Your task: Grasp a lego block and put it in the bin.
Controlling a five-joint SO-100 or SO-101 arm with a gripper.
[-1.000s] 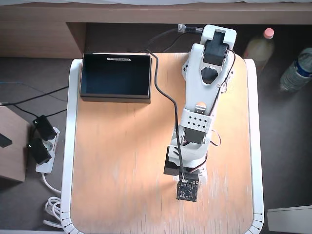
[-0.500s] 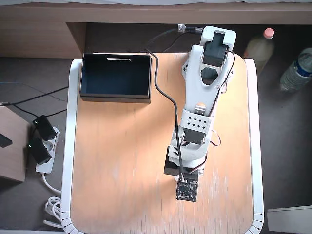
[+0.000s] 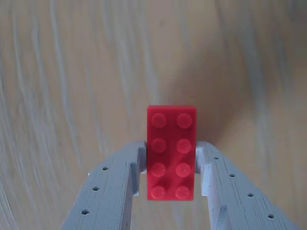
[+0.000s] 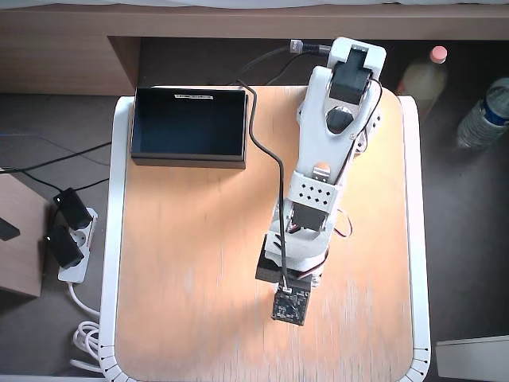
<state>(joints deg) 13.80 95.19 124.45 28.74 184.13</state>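
Note:
In the wrist view the red lego block (image 3: 171, 152) stands lengthwise between my two grey fingers (image 3: 127, 177), studs facing the camera. My gripper (image 3: 171, 160) is shut on it, with both fingertips pressed against its long sides. The wooden tabletop behind it is blurred, and a soft shadow falls to the block's right. In the overhead view the white arm (image 4: 322, 191) reaches toward the table's near edge. The wrist camera (image 4: 290, 306) hides the gripper and the block there. The black bin (image 4: 189, 161) stands at the table's far left corner, with a white label on its far rim, well apart from the gripper.
The wooden table has a white rim (image 4: 118, 239). A black cable (image 4: 266, 151) runs from the arm's base along the arm to the wrist camera. A power strip (image 4: 70, 239) lies on the floor at left, and bottles (image 4: 485, 115) stand at right.

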